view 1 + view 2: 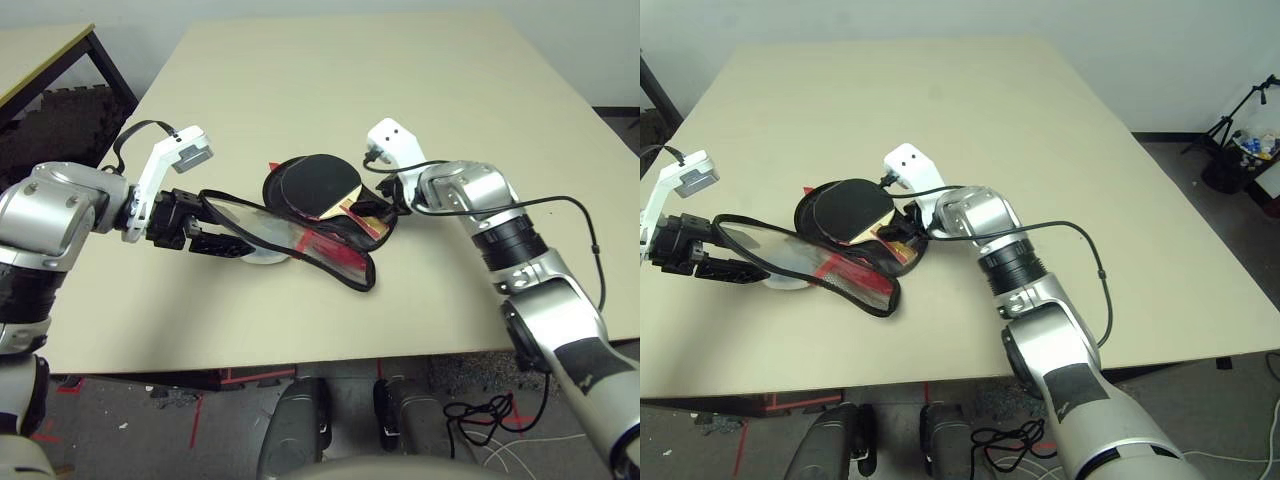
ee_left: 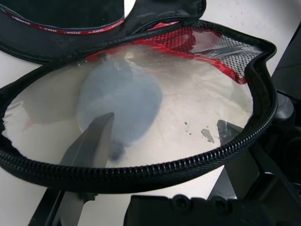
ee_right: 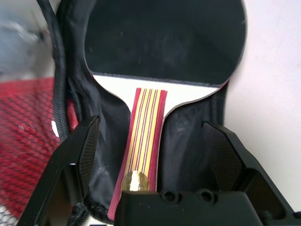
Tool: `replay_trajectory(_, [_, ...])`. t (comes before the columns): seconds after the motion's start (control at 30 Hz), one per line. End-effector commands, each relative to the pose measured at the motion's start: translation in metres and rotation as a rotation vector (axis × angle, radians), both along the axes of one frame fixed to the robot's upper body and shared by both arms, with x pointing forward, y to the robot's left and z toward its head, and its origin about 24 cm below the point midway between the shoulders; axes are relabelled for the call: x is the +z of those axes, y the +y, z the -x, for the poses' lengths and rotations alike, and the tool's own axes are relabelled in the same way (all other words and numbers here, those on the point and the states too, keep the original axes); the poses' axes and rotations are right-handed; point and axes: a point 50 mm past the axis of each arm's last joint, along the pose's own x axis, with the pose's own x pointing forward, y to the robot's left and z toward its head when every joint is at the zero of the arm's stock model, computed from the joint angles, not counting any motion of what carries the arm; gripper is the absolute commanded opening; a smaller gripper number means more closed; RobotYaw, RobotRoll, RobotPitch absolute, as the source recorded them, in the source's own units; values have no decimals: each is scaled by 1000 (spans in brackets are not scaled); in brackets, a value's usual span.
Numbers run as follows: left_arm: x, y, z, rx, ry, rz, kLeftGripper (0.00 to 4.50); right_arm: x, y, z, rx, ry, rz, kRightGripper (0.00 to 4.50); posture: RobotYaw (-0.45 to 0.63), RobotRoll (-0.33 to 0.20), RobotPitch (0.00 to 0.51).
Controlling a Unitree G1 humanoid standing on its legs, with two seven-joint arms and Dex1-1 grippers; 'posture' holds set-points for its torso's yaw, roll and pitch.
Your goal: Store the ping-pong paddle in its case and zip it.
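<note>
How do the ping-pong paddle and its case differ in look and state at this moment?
The ping-pong paddle is rigid, with a flat black blade and a striped wooden handle; the case is limp black fabric with red mesh and a clear panel. The paddle lies on the case's lower half; the case lies unzipped, its flap spread toward the left gripper. Both rest on the table.

Ping-pong paddle (image 3: 160, 42): black blade, striped wood handle, lies flat inside the open lower half of the case (image 1: 330, 255). Case unzipped on table; clear-windowed, red-mesh flap apparently raised toward the left.

Head stereo pair looking down, wrist cameras close on case (image 1: 300, 240)
</note>
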Motion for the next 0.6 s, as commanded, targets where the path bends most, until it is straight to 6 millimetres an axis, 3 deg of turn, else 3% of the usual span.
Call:
replay_trajectory(0.03, [1,-2,1,0,-4,1,4500,-5,6,-3,4,-12,48,4311,138,0,131])
replay_trajectory(0.13, [2,-3,1,2,-14,7,4500,-12,7,-5,-15,-3,69,3662,142,0,133])
replay_trajectory(0.4, [3,-5,-1,5,-26,16,4500,-14,10,-5,-10,-39,98,1115,137,0,138])
replay_trajectory(0.6, [2,-6,-2,4,-28,17,4500,2,16,-3,9,-87,56,1107,129,0,138])
